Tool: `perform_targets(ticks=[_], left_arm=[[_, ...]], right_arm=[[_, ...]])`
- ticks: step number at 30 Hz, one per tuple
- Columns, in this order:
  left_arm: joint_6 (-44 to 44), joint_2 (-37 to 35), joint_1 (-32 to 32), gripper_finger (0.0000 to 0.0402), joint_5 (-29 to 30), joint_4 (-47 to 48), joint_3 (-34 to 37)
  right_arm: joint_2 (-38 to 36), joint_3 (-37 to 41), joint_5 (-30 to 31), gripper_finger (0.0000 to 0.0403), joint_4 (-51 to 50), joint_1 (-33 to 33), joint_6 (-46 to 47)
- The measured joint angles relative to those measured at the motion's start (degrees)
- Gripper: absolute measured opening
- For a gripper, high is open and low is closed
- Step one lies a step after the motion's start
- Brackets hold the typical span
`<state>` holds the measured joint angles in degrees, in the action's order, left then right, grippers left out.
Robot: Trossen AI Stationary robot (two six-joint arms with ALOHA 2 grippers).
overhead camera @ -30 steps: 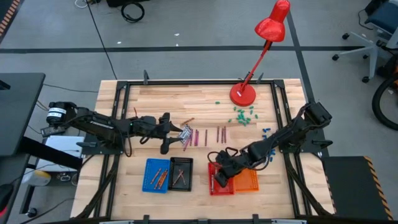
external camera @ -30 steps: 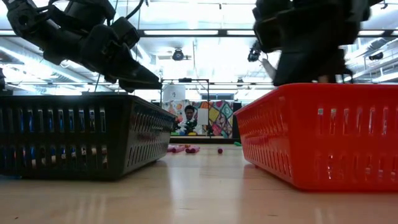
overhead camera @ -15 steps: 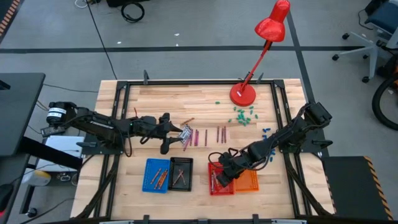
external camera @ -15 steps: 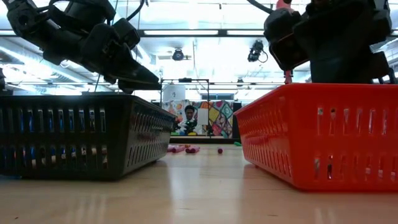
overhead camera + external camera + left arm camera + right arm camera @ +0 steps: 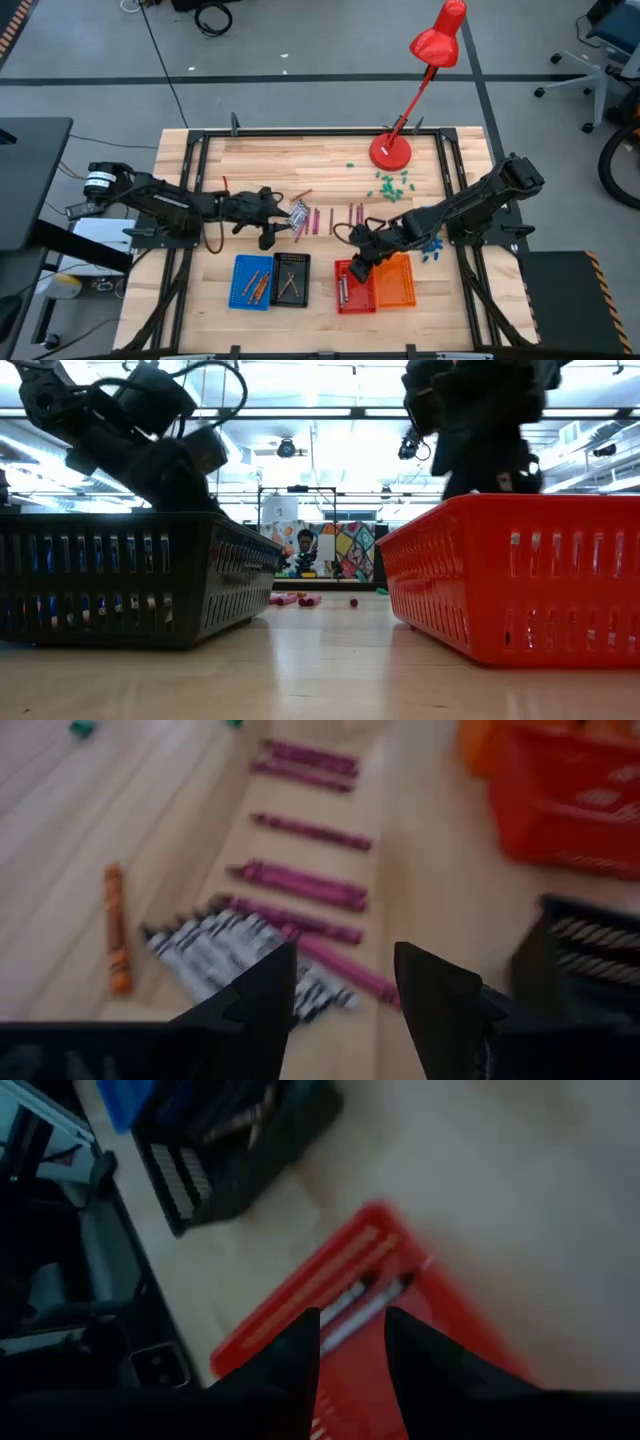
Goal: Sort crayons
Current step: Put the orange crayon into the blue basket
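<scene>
**Mid-sort, both pincers empty**

So, from above: left gripper (image 5: pixel 283 218) sitting right at the loose pile of crayons (image 5: pixel 300 214) in the middle of the wooden table (image 5: pixel 260 160), fingers spread, nothing pinched. More purple crayons lined up just past the pile. Right gripper (image 5: pixel 360 256) hanging over the far edge of the red basket (image 5: pixel 353 296), which already holds a couple of sticks. Orange basket (image 5: pixel 398 290) touching it on one side; black basket (image 5: pixel 291 279) and blue basket (image 5: pixel 252 281) side by side nearer the left arm, both with crayons inside. Red lamp (image 5: pixel 391 150) at the back, green bits (image 5: pixel 390 186) scattered near it, blue chunks (image 5: pixel 430 252) by the right arm.

Down low: black basket and red basket filling the foreground, arms dark above them, a few purple sticks visible far between the two.

Left wrist: fingers (image 5: pixel 262 998) apart, aimed at the grey-white bunch with purple crayons fanned beyond, one orange crayon (image 5: pixel 117 927) off to the side.

Right wrist: fingers (image 5: pixel 298 1352) parted, holding nothing, red basket below with pale crayons in it.
</scene>
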<state>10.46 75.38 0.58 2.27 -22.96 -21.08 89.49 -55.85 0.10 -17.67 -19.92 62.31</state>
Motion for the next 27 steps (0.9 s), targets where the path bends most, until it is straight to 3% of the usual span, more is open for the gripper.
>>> perform_targets(ticks=[4, 9, 18, 27], left_arm=[[-0.6, 2.6, 0.5, 0.0173, 5.9, -0.3, 0.0], [-0.7, 6.3, 4.0, 0.0171, 6.9, -0.6, -1.0], [-5.9, 11.9, 9.1, 0.0171, 6.9, 1.6, -7.9], [-10.2, 20.3, 13.9, 0.0171, 6.7, 1.7, -14.6]], right_arm=[[-1.1, 0.0, 6.6, 0.0119, -0.6, 2.3, -8.2], [-0.2, 1.5, 15.5, 0.0119, 0.1, 4.2, -17.4], [-0.4, 8.2, 16.7, 0.0119, 3.6, 9.4, -20.8], [-0.7, 8.9, 17.9, 0.0119, 7.6, 10.1, -28.0]])
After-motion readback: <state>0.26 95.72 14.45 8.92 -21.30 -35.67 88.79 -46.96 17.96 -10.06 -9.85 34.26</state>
